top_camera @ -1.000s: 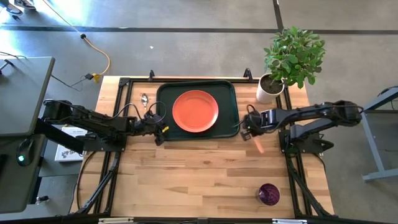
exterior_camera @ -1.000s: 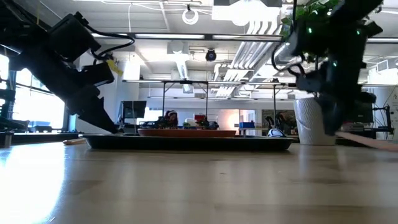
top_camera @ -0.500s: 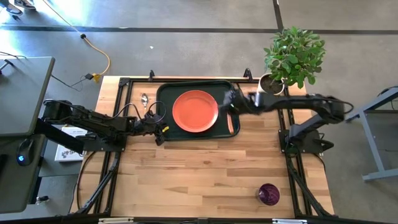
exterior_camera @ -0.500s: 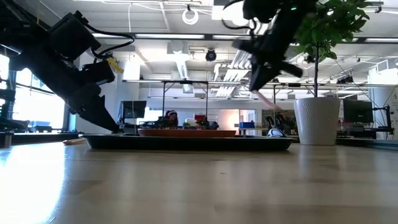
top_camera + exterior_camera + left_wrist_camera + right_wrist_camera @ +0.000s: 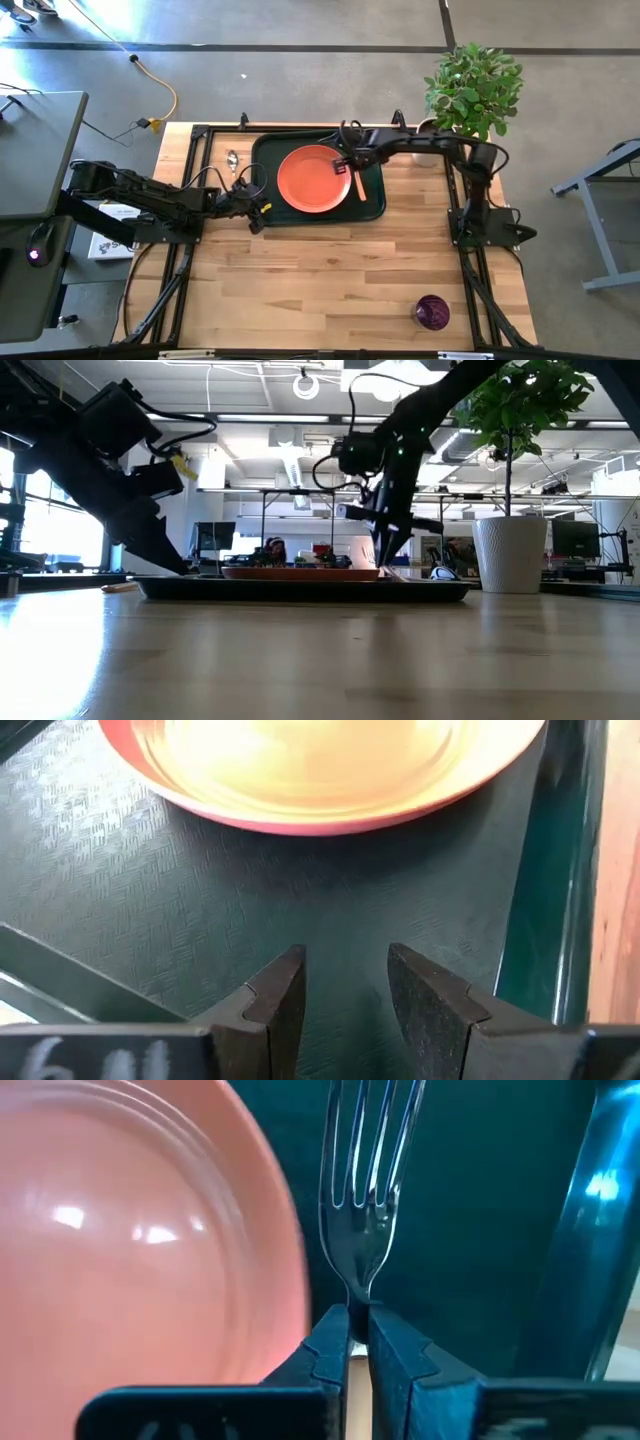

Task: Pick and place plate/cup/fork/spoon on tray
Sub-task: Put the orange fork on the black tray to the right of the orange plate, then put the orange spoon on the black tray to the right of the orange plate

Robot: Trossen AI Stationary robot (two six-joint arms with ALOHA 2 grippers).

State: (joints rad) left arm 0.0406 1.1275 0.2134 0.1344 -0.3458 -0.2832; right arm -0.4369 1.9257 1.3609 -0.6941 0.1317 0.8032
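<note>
High view: one plate (image 5: 314,179) on one tray (image 5: 372,204), one cup (image 5: 432,311), one spoon (image 5: 232,159). My right fingers (image 5: 350,1342) pinch the one fork (image 5: 365,1170); my left fingers (image 5: 275,1000) stand narrowly parted, empty.

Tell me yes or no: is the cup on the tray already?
No, the cup sits on the bare wood near the table's front right corner, far from the tray.

Two dark jointed arms trail black cables; the left arm (image 5: 150,195) carries what looks like a yellow tag.
</note>
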